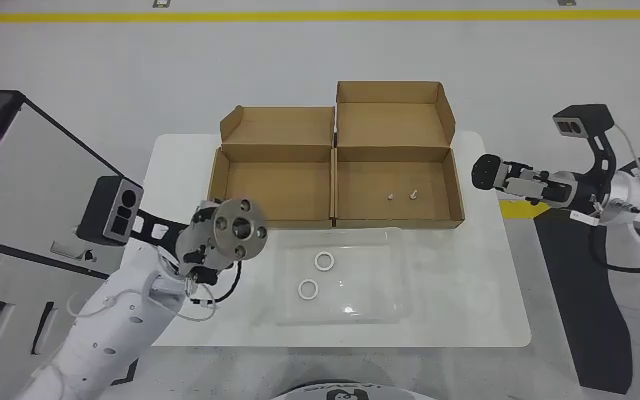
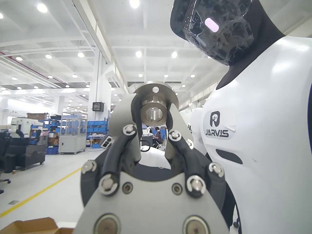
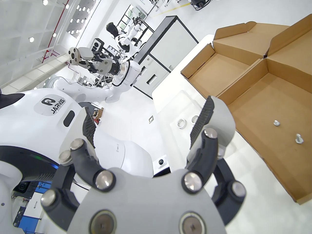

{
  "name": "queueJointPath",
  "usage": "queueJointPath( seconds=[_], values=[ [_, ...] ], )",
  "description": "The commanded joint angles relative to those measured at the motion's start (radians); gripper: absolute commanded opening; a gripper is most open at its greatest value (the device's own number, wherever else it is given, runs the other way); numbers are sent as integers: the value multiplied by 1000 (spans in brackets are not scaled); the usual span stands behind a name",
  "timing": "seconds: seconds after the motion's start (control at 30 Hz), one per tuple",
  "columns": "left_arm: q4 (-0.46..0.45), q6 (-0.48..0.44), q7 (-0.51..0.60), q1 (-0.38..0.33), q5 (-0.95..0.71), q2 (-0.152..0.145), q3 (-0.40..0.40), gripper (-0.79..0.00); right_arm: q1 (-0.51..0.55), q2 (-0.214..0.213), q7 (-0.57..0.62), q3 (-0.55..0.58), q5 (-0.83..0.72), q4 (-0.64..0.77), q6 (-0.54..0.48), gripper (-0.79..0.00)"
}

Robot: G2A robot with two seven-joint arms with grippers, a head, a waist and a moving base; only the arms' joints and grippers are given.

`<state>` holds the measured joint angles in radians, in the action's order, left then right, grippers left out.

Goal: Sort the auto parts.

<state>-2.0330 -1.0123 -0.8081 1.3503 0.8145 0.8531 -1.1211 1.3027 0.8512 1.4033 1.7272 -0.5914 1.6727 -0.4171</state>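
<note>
Steel flange (image 1: 240, 228) clamped in left gripper (image 2: 153, 113); right gripper (image 3: 148, 113) spread, empty.
Bolts (image 1: 411, 192) boxed; two rings (image 1: 324, 261) left in tray (image 1: 370, 285).

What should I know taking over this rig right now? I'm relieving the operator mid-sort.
Left gripper: shut on the metal flange, held above the table's left side.
Right gripper: open, empty, at the table's right edge.
Done: two bolts lie in the right box.
Left: box the flange, perhaps in the left box, then the two white rings in the clear tray.
</note>
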Motion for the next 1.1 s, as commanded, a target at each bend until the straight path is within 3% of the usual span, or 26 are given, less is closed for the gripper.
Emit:
queueJointPath(
  seconds=[0.0, 0.37, 1.07],
  values=[
    [-12, 0, 0, 4, -33, 2, -4, -785, 0, 0, 0, 0, 0, 0, 0, 0],
    [-36, 0, 0, 48, -144, 34, -46, -785, 0, 0, 0, 0, 0, 0, 0, 0],
    [-36, 0, 0, 48, -144, 34, -46, -785, 0, 0, 0, 0, 0, 0, 0, 0]
  ],
)
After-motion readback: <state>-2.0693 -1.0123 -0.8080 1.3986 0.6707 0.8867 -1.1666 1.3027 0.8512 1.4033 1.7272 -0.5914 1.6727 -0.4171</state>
